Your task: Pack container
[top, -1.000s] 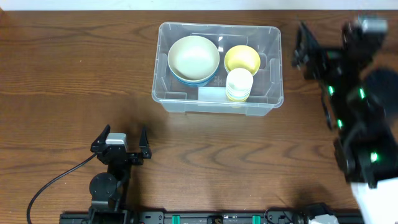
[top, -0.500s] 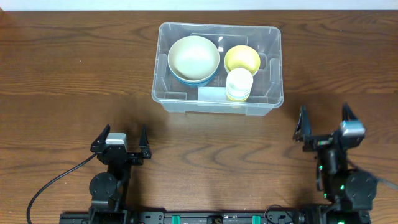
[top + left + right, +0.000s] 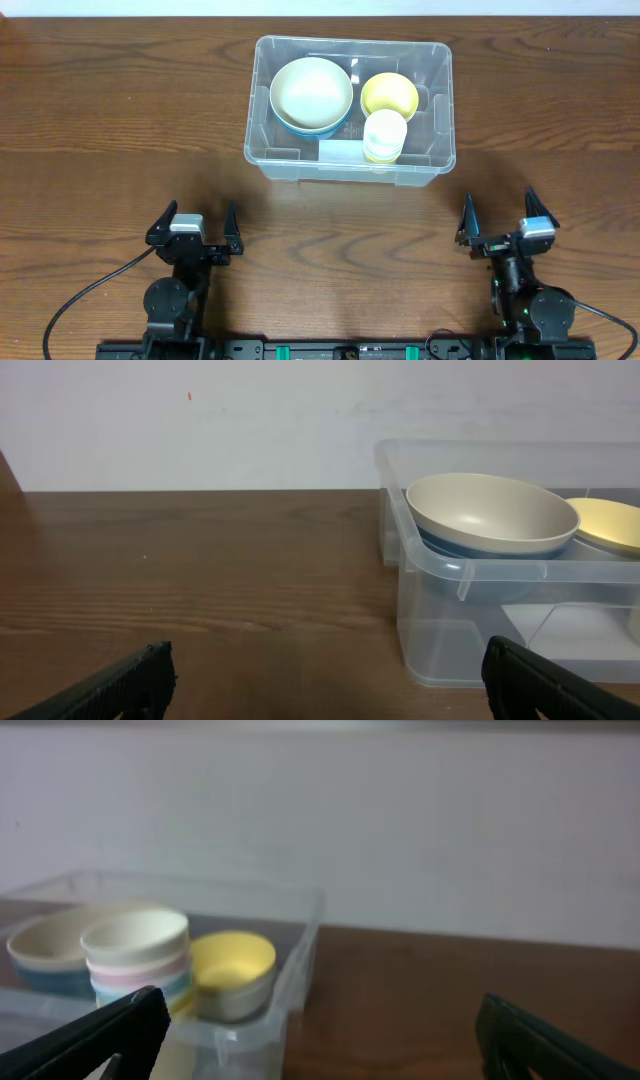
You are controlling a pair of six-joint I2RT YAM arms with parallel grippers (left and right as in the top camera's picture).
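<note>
Bench (image 3: 100, 120): dark wood-grain top, filling the overhead view.

Container (image 3: 350, 178): large clear plastic bin, rounded corners, open-topped. Set toward the far edge of the bench, slightly right of centre, well apart from both grippers.

Left gripper (image 3: 200, 212): near the front edge, left of centre, aimed at the far edge. Black fingers (image 3: 130, 682) spread wide, nothing between them, clear of the container.

Right gripper (image 3: 498, 200): near the front edge toward the right corner, aimed the same way. Fingers (image 3: 100, 1035) likewise spread wide and empty.

Cream bowl (image 3: 311, 88): in the left half of the container, nested upright in the blue bowl.

Blue bowl (image 3: 300, 128): under the cream bowl, showing only as a rim.

Yellow bowl (image 3: 389, 94): upright in the right half of the container, toward its far wall.

Stack of cups (image 3: 384, 135): white on top, pastel bands below, just beside the yellow bowl on the side nearer the container's front wall.

Black cable (image 3: 80, 300): curving from the left arm toward the front-left corner.
</note>
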